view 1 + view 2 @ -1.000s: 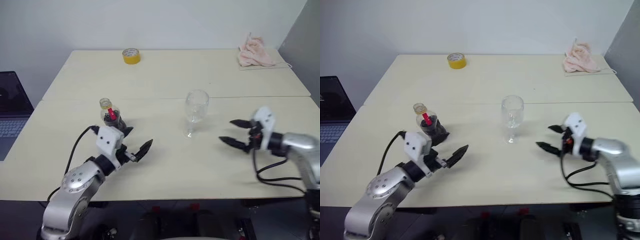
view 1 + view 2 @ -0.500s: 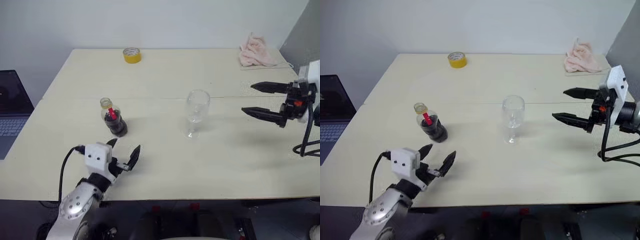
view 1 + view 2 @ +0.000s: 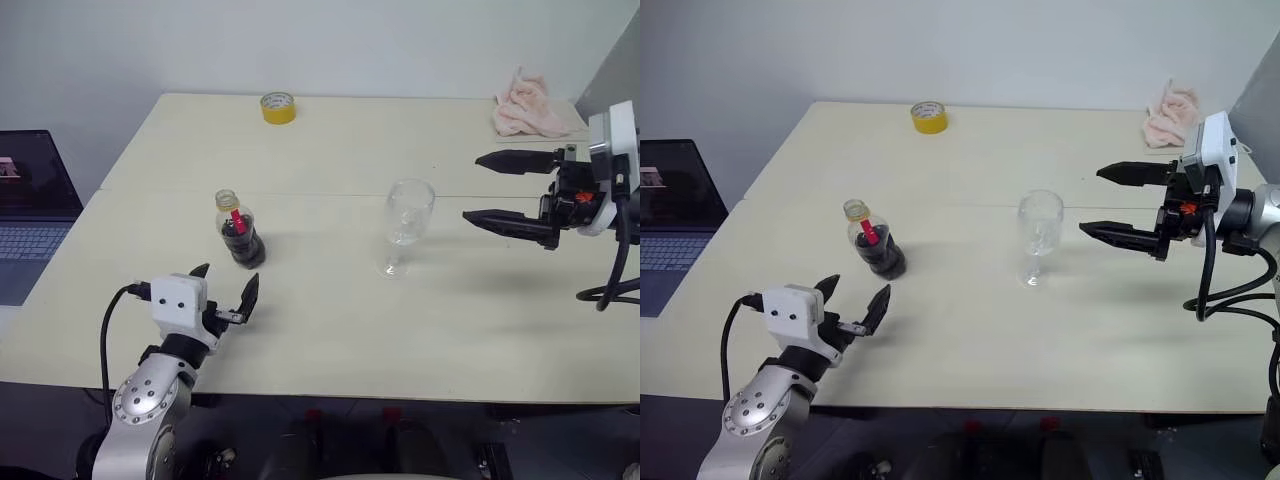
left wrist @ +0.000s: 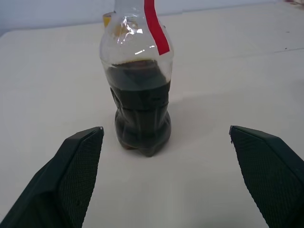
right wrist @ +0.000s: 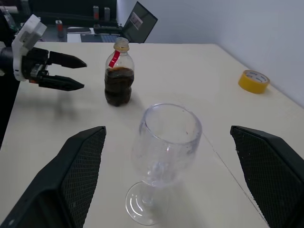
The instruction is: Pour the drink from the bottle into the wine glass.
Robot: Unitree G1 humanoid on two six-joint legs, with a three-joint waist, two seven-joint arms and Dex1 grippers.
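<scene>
The bottle [image 3: 240, 236] stands upright on the table, left of centre, with its cap off and a red label strip at the neck. The dark drink [image 4: 140, 107] fills its lower part. My left gripper [image 3: 225, 285] is open just in front of the bottle, level and pointing at it, not touching. The empty wine glass [image 3: 405, 226] stands upright to the right of the bottle. My right gripper [image 3: 472, 187] hovers open above the table, to the right of the glass, pointing at its bowl with a gap between.
A yellow tape roll [image 3: 278, 107] lies at the table's far edge. A pink cloth [image 3: 530, 103] sits at the far right corner. An open laptop [image 3: 35, 210] stands left of the table [image 3: 330, 340].
My right gripper has risen off the table and now points at the glass bowl. My left gripper has drawn back leftward and turned to face the bottle. The camera has shifted slightly.
</scene>
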